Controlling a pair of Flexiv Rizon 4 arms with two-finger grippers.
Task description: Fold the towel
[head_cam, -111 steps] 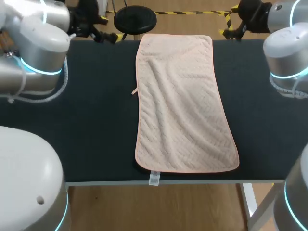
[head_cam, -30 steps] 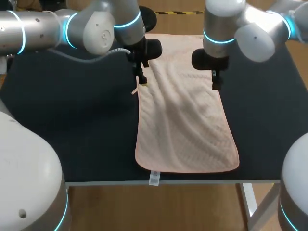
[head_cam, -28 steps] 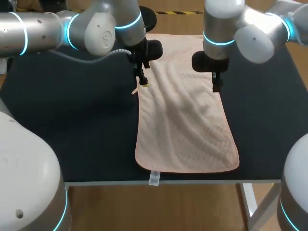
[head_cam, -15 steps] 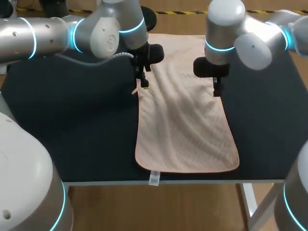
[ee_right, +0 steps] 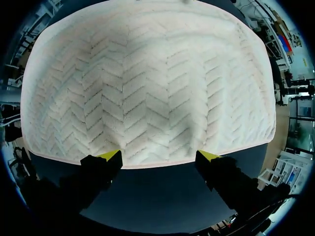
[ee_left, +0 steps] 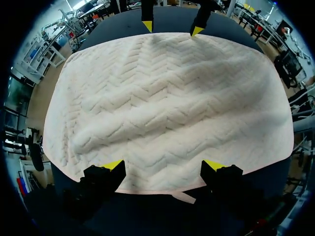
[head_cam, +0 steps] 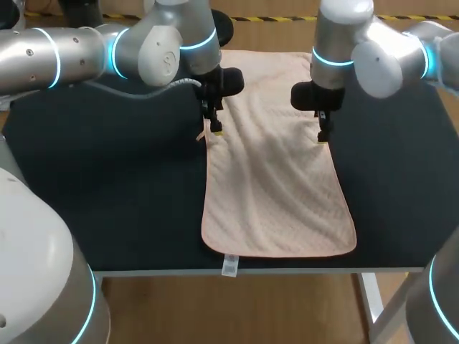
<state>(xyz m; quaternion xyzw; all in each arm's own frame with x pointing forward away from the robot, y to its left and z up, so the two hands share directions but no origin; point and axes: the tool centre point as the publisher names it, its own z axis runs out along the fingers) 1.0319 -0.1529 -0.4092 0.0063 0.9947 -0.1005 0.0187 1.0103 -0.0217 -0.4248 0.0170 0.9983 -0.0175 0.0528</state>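
Observation:
A pale pink towel point(head_cam: 276, 165) with a herringbone weave lies flat and lengthwise on the black table point(head_cam: 107, 186). My left gripper point(head_cam: 215, 129) stands open at its left long edge, a little behind the middle. In the left wrist view the yellow fingertips point(ee_left: 114, 164) rest at the edge of the towel point(ee_left: 167, 103), astride a small loop tab point(ee_left: 184, 196). My right gripper point(head_cam: 323, 136) stands open at the opposite long edge. Its fingertips point(ee_right: 110, 156) sit right at the border of the towel point(ee_right: 147, 78). The right gripper point(ee_left: 172, 28) also shows across the towel in the left wrist view.
A white label point(head_cam: 229, 266) hangs from the towel's near short edge over the table's front edge point(head_cam: 301, 271). Bare black tabletop extends to both sides of the towel.
Both arms swung in from the back corners to the towel's long edges. Over the last second both grippers slid slightly toward the table's front and lower, still open.

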